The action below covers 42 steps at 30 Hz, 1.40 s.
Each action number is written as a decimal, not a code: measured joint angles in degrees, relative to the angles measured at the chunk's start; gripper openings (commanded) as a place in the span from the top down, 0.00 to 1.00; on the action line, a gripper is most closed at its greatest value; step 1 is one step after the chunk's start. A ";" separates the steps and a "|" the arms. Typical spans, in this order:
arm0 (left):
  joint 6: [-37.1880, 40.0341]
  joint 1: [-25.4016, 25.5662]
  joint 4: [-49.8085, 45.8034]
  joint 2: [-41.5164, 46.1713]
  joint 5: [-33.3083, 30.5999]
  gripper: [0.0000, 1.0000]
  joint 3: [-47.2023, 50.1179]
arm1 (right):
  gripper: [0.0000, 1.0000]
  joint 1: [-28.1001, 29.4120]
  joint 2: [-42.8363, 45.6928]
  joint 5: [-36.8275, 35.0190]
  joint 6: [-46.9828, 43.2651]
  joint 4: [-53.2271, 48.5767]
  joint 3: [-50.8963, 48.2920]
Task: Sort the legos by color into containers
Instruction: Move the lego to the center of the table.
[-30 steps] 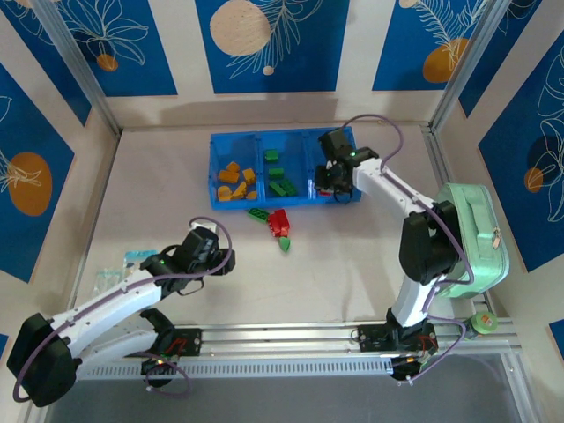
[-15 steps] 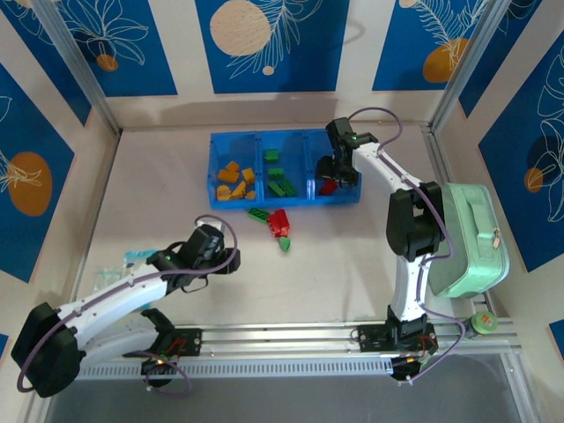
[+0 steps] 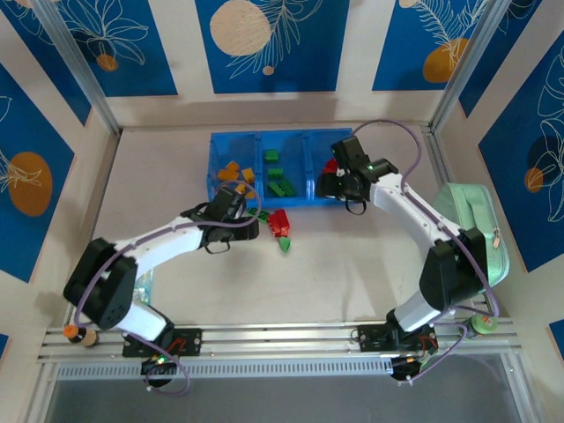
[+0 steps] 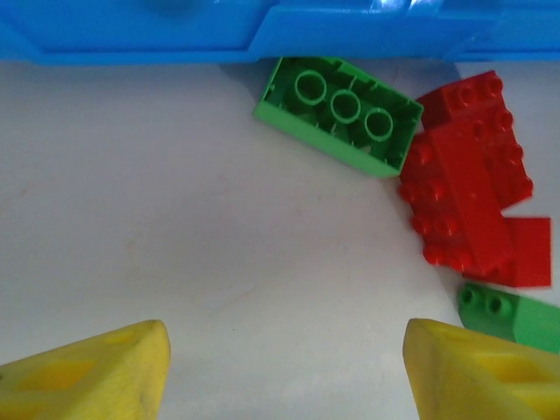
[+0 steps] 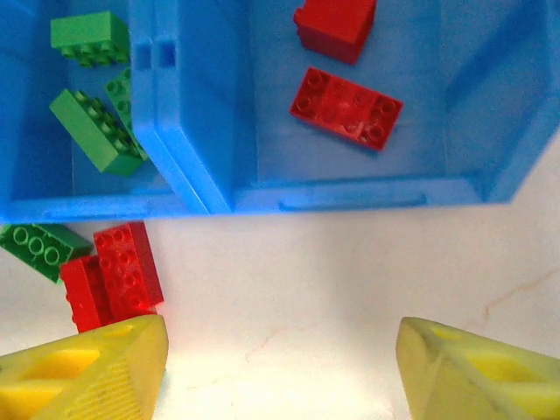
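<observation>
Left wrist: we see our left claw (image 4: pixel 287 359) gaping wide and empty, green brick (image 4: pixel 339 112) and red bricks (image 4: pixel 468 206) loose on the surface (image 4: pixel 175 219) beside the blue tray (image 4: pixel 131 39); our right claw (image 5: pixel 282 350) gapes empty by its right compartment (image 5: pixel 420 131).

Work cell, viewed from above. A pale off-white matte tabletop (image 3: pixel 352 273) forms the floor of the enclosure and is bounded on three sides by cream wall panels (image 3: pixel 181 53). The walls carry deep blue rectangular posters (image 3: pixel 282 44) printed with white line-drawn leaves, together with a peach disc (image 3: pixel 240 26) and orange discs (image 3: pixel 28 182). Silver aluminium posts (image 3: pixel 75 66) run up the two rear corners. A slotted aluminium rail (image 3: pixel 282 333) spans the near edge, with a grey perforated strip (image 3: pixel 282 368) just below it. A pale mint-green rounded case (image 3: pixel 480 220) rests against the right wall. Lighting is even and diffuse, and shadows on the tabletop are soft.
</observation>
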<state>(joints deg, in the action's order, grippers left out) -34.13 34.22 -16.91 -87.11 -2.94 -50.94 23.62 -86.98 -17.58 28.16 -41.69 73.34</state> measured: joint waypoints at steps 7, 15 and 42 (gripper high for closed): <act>0.46 -2.95 1.53 -8.39 2.80 0.29 -5.88 | 0.34 0.02 9.03 0.52 1.90 2.32 -10.91; 1.95 -5.33 1.62 -15.85 4.07 0.31 -13.31 | 0.36 0.39 14.25 1.55 4.48 4.55 -20.79; 1.42 -2.60 4.17 -9.40 1.20 0.43 -2.23 | 0.37 0.48 22.95 1.55 7.78 4.90 -26.29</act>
<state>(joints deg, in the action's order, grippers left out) -32.71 31.62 -12.73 -96.51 -1.74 -53.17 24.10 -64.03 -16.03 35.94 -36.80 47.05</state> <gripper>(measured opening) 0.570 0.632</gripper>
